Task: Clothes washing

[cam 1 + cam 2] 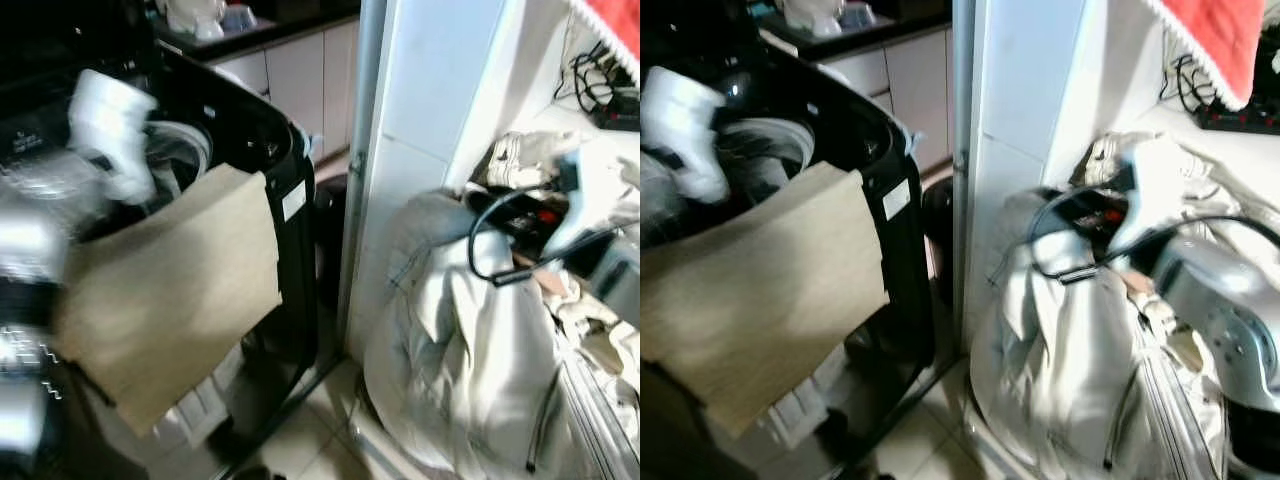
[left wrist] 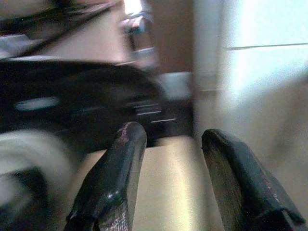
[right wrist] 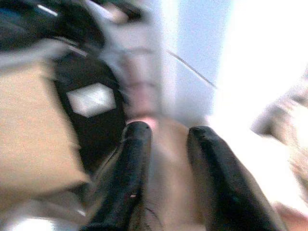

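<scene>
A white wall stands between a black washer and a pile of pale clothes. A tan sheet of cardboard hangs over the washer's front edge. The left gripper and the right gripper are both a little open and hold nothing.

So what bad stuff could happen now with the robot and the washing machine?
The tan cardboard hangs over the washing machine's rim, mostly outside, so it might slide to the floor. A black cable loops over the heap of pale clothes beside the right arm; it could get snagged. The pictures are blurred, so a grab could miss.
</scene>
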Controlling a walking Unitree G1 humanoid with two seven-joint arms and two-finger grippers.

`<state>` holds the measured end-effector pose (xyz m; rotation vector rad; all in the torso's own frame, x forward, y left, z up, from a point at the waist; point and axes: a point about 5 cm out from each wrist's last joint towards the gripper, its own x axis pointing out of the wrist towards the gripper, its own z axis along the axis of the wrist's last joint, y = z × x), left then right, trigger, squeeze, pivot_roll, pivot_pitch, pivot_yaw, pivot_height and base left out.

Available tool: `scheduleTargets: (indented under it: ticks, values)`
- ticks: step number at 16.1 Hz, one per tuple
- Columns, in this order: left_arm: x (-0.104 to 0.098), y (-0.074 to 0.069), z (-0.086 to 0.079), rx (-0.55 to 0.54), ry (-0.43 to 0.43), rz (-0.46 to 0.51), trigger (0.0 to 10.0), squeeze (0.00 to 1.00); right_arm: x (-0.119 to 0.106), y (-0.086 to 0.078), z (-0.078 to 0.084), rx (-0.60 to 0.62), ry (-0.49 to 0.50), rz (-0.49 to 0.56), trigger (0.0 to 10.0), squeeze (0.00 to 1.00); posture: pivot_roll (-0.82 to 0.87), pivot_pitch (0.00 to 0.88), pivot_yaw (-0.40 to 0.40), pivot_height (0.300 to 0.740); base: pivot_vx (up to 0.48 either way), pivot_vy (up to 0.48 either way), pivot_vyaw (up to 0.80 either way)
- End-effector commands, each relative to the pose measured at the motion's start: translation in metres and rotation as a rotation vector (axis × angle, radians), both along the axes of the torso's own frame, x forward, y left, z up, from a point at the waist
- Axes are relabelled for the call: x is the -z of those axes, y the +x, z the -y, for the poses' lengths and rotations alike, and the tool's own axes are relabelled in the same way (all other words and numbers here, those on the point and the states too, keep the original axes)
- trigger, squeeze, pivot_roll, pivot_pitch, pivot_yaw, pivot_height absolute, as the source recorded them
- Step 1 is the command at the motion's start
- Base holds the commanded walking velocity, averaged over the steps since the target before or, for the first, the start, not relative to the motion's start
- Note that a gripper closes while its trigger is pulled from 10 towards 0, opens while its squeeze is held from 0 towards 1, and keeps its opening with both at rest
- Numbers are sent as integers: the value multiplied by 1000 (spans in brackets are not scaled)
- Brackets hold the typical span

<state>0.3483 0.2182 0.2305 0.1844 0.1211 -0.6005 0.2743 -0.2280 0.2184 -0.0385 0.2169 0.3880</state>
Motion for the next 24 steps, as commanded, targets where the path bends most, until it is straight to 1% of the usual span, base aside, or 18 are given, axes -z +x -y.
scheduleTargets:
  ticks: [1,3,4,5,7,8,10,12,13,14,15,16,18,19,21,22,23,24]
  values:
    - [-2,-8,19,123,-31,35,10000,0,4,-2,14,83,-86,-25,10000,1000,-199,0,59,740,0,0,0]
    - [13,-13,49,204,-84,35,10000,0,6,-3,24,154,-149,-22,10000,1000,-206,0,65,740,0,0,0]
    - [17,-16,65,246,-128,41,10000,0,8,-2,32,213,-185,-12,10000,1000,-206,0,65,740,0,0,0]
    - [20,-18,91,280,-189,59,10000,0,9,2,48,341,-228,26,10000,1000,-209,0,68,740,0,0,0]
    - [18,-25,113,332,-234,75,10000,0,9,9,63,460,-194,71,10000,1000,-216,0,77,740,0,0,0]
    - [18,-30,120,368,-239,74,10000,0,10,10,69,496,-203,71,10000,1000,-210,0,72,740,0,0,0]
    - [17,-39,128,437,-252,61,10000,0,11,10,77,514,-228,58,10000,1000,-207,0,71,740,0,0,0]
    - [19,-44,127,468,-252,41,10000,0,12,10,77,478,-251,39,10000,1000,-204,0,69,740,0,0,0]
    - [21,-51,126,511,-247,10,10000,0,11,7,67,361,-245,30,10000,1000,-198,0,67,740,0,0,0]
    - [24,-56,125,540,-238,-11,10000,0,11,4,60,290,-242,19,10000,1000,-198,0,67,740,0,0,0]
    - [24,-58,125,545,-236,-18,10000,0,12,3,61,290,-274,9,10000,1000,-197,0,67,740,0,0,0]
    - [25,-60,125,556,-234,-29,10000,0,13,2,71,336,-355,10,10000,1000,-198,0,69,740,0,0,0]
    - [25,-62,127,577,-239,-38,10000,0,9,5,80,398,-362,48,10000,1000,-198,0,72,740,0,0,0]
    - [25,-63,129,584,-238,-39,10000,0,4,7,89,469,-361,88,10000,1000,-198,0,73,740,0,0,0]
    - [24,-64,131,588,-235,-42,10000,0,6,6,107,560,-386,77,10000,1000,-198,0,73,740,0,0,0]
    - [24,-66,131,601,-227,-49,10000,0,14,4,118,579,-377,38,10000,1000,-202,0,78,740,0,0,0]
    - [25,-67,132,614,-221,-55,10000,0,18,5,121,574,-354,22,10000,1000,-200,0,78,740,0,0,0]
    - [24,-69,132,629,-216,-60,10000,0,23,6,124,574,-287,6,10000,1000,-200,0,78,740,0,0,0]
